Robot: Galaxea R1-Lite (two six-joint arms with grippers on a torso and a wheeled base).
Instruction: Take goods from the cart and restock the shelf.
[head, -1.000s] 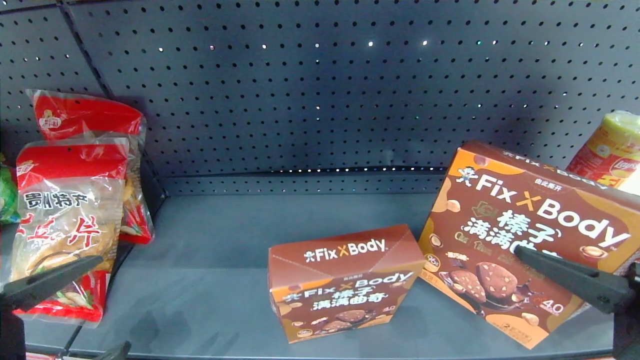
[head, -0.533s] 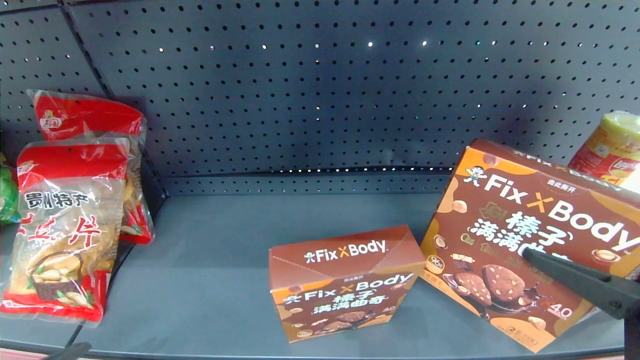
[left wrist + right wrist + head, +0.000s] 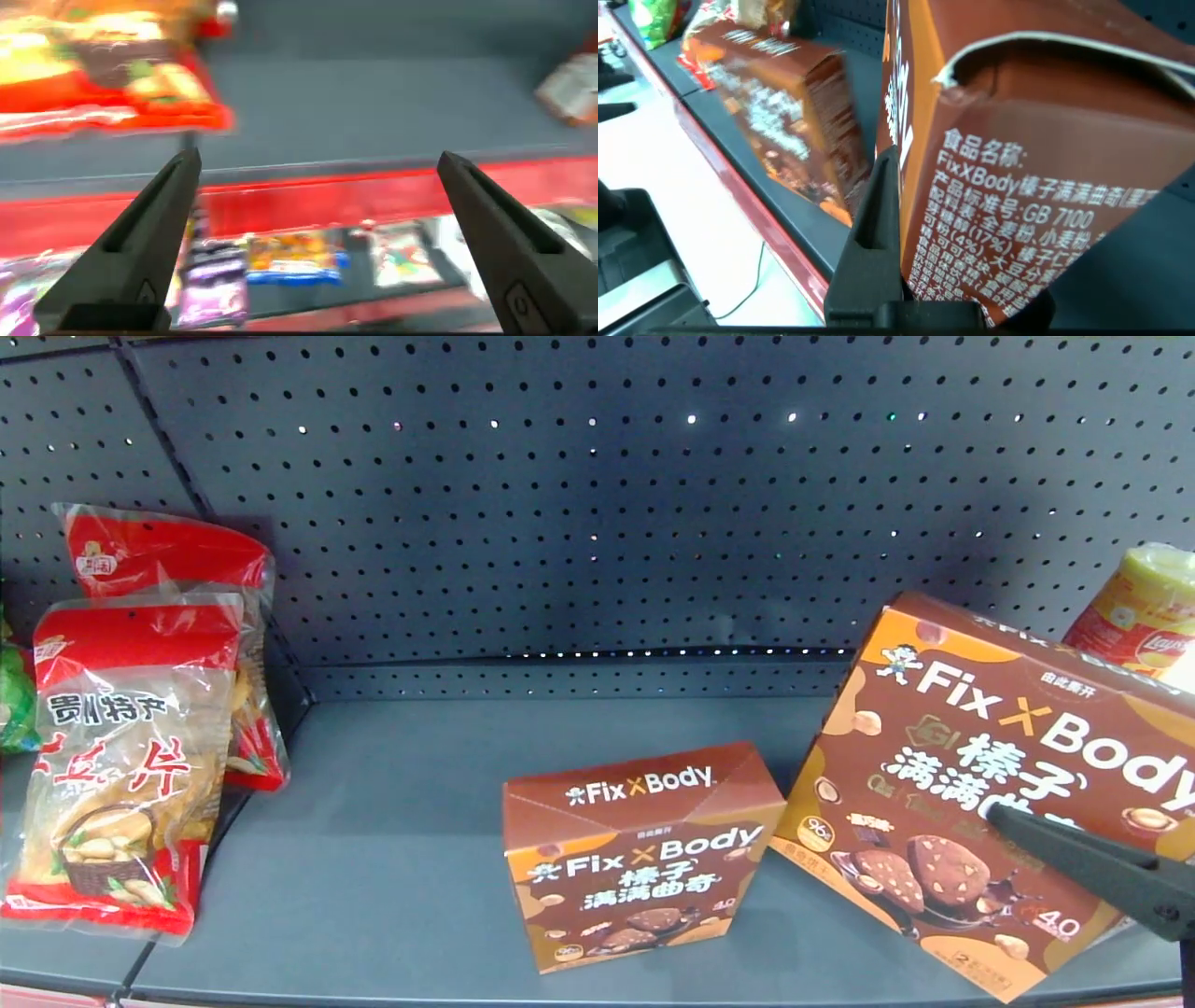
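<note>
- Left gripper (image 3: 318,177): nearest, below red shelf lip, fingers spread, nothing held.
- Right gripper (image 3: 1013,821): clamped across thin depth of large cookie box (image 3: 962,747), one finger laid on printed face.
- Large cookie box: at 4 o'clock in head view, over shelf (image 3: 401,859) front edge; contact with shelf cannot be told.
- Handling, judged: light cardboard, stiff but crushable, glossy and slippery; best gripped mid-body on broad faces, away from end flap.
- Printed face turned forward, leaned back; long axis roughly 10-to-4.
- Small cookie box (image 3: 644,859): upright at 9 o'clock of it, just beside.
- Farther: peanut bags (image 3: 121,756) at 9, chip can (image 3: 1144,611) at 2.
</note>
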